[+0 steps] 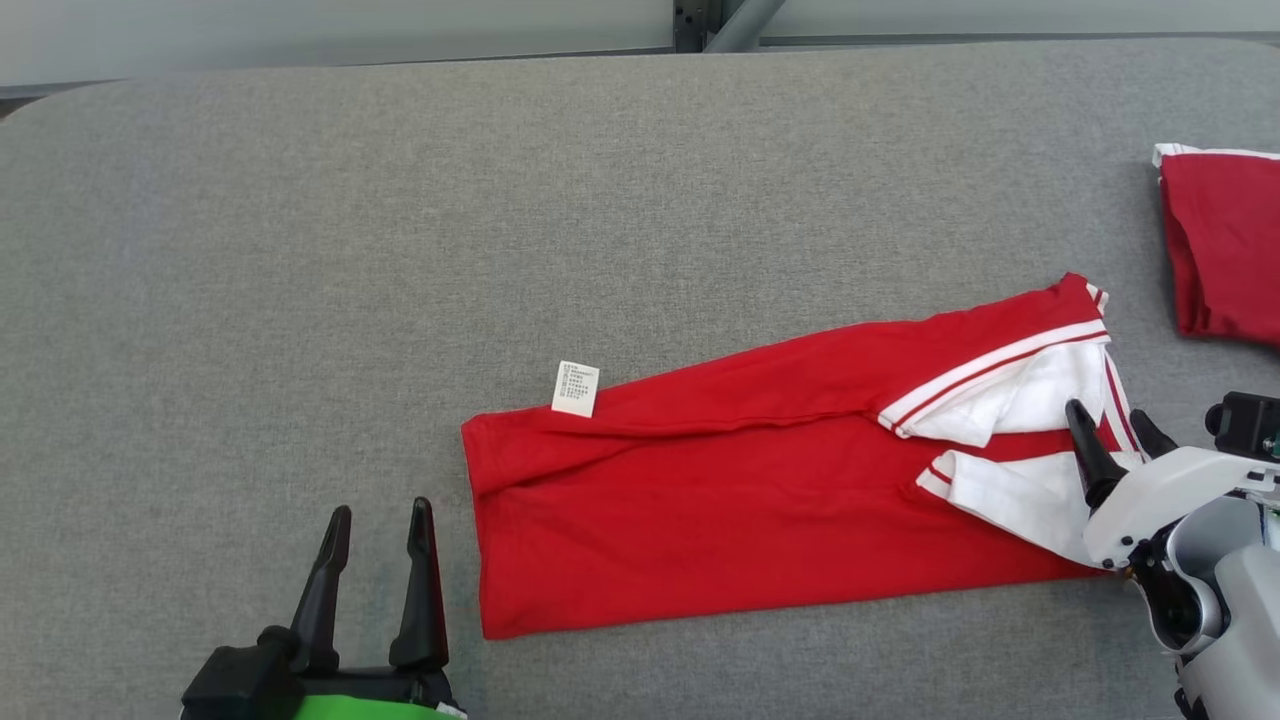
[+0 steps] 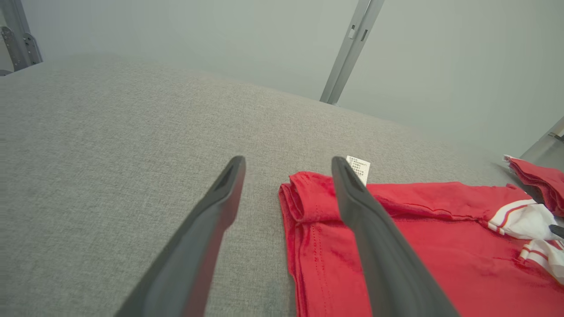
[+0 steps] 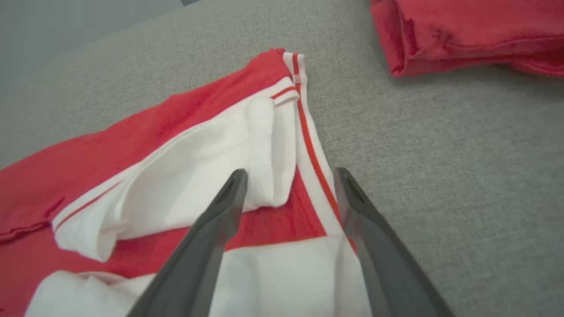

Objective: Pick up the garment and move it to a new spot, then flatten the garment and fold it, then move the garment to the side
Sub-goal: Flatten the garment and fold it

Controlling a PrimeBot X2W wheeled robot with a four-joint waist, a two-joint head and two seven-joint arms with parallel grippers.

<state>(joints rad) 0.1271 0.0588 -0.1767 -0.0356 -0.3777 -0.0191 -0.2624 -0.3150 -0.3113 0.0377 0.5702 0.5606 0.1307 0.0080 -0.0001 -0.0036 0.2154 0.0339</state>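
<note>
While both arms wait at its two ends, I see the grey cloth-covered table [image 1: 300, 200] lie bare and wide beyond the garment's far edge and out past its hem end, the roomiest ground on offer. The garment [image 1: 750, 500], a red shirt folded lengthwise into a long band, lies flat on that table at a slant, its sleeve end farther from me than its hem end. Its near long edge runs straight. The hem end is a clean doubled edge, and the sleeve end is ragged, with white, red-striped sleeves bunched on top.

Past that sleeve end a second folded red garment [image 1: 1225, 245] with white trim lies apart from it. A strip of bare table runs between the two, so room is tighter on that side.

At the garment's sleeve end the right gripper [image 1: 1108, 412] is over the white sleeve cloth. In the right wrist view its fingers [image 3: 220, 220] are spread with a red-striped edge between them, pinching nothing. Whether the tips touch the cloth I cannot tell.

Just off the garment's hem end, beside its near corner, the left gripper [image 1: 381, 506] has its fingers [image 2: 211, 207] spread as well, over bare table, holding nothing.

From the far corner of the hem end a small white care label [image 1: 575, 388] sticks out onto the table.
</note>
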